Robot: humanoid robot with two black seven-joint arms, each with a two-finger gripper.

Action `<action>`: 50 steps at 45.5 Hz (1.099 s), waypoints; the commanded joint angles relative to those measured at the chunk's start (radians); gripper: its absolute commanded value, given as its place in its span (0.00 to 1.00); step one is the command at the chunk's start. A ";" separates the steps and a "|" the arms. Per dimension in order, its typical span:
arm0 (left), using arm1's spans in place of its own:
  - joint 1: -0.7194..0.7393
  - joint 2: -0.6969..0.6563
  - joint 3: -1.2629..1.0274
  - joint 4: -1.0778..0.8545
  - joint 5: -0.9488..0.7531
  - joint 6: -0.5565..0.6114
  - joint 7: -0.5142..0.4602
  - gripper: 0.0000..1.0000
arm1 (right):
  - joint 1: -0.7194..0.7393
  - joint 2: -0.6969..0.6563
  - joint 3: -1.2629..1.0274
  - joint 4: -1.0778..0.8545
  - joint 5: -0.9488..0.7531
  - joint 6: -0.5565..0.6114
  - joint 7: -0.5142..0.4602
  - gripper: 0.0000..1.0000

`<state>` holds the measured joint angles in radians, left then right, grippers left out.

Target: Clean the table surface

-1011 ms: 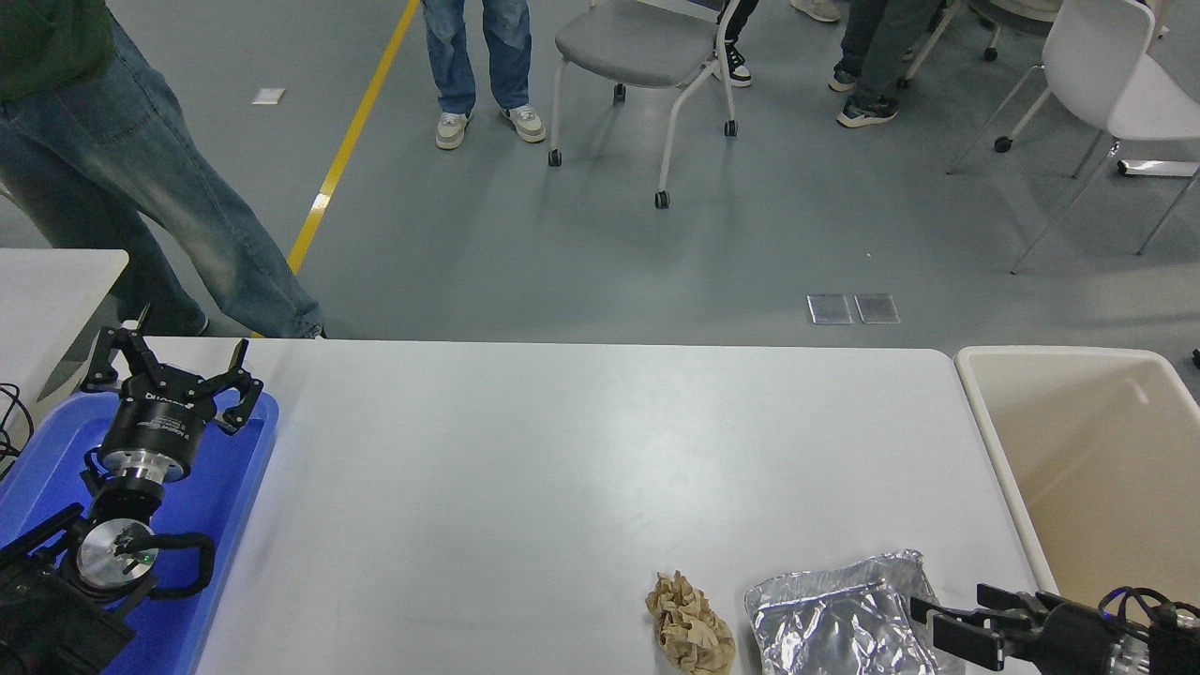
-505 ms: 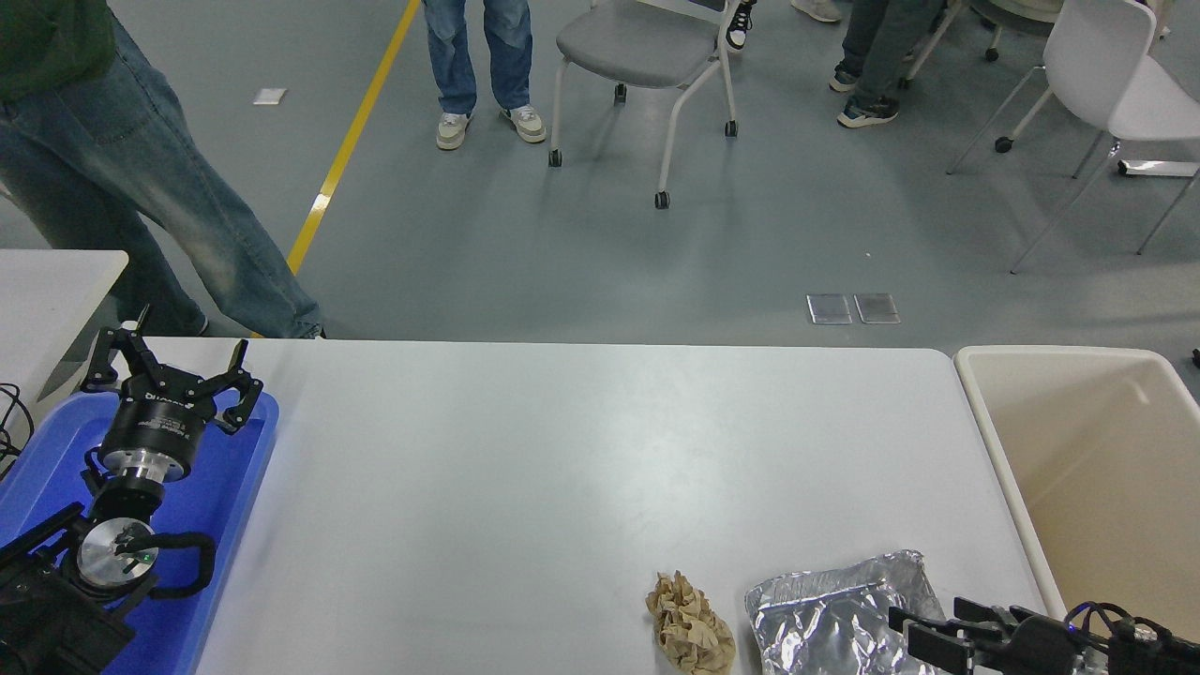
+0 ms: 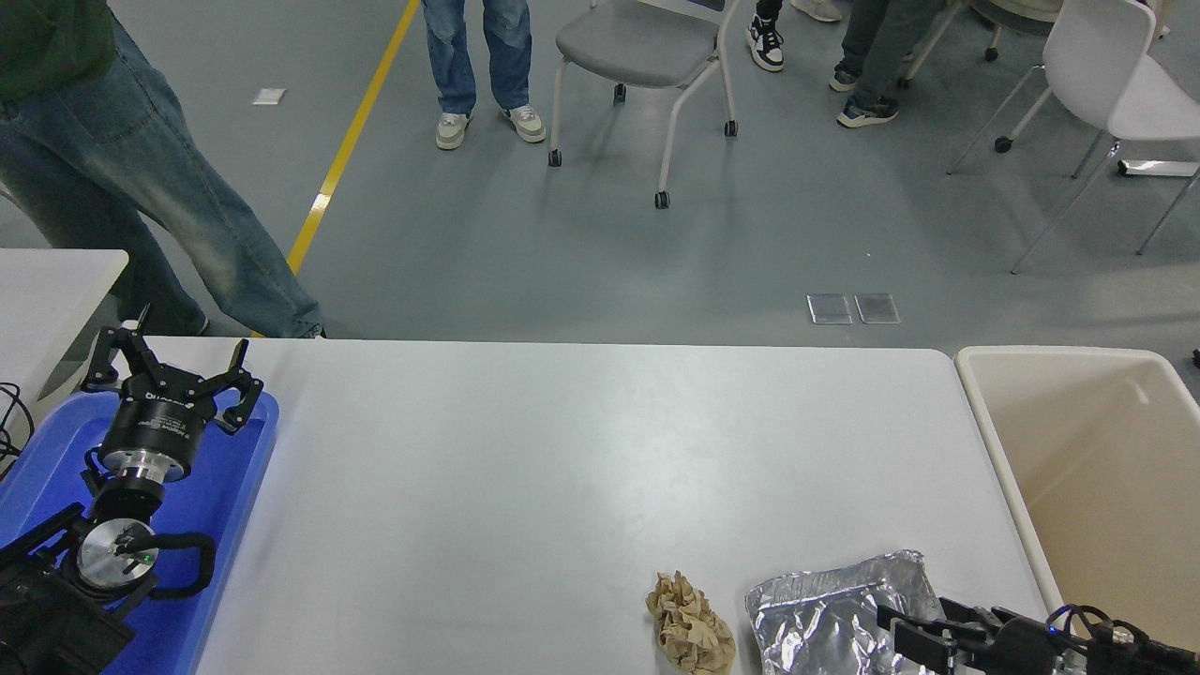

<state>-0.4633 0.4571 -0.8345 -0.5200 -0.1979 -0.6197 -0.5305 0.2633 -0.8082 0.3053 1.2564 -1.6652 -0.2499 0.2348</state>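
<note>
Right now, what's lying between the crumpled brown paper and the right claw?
The silver foil bag in the head view; the right claw sits over its right edge, the paper just left.

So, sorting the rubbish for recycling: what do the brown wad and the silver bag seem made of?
The brown wad looks like crumpled kraft paper: matte, with soft creases. The silver bag looks like metallised foil or film: shiny, with sharp reflective wrinkles. Which of the two is unclear.
</note>
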 commanded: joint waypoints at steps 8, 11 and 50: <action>0.000 0.000 0.000 0.000 0.000 0.000 0.000 1.00 | 0.005 0.001 -0.002 -0.005 -0.004 0.004 0.001 0.27; 0.000 0.000 0.000 0.000 0.000 0.000 0.000 1.00 | 0.005 -0.002 -0.002 -0.005 -0.004 0.004 0.001 0.20; 0.000 0.000 0.000 0.000 0.000 0.000 0.000 1.00 | 0.062 -0.201 0.021 0.027 0.093 0.057 0.017 0.00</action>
<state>-0.4633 0.4571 -0.8345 -0.5200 -0.1979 -0.6197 -0.5306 0.3032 -0.9237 0.3200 1.2613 -1.6443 -0.2218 0.2394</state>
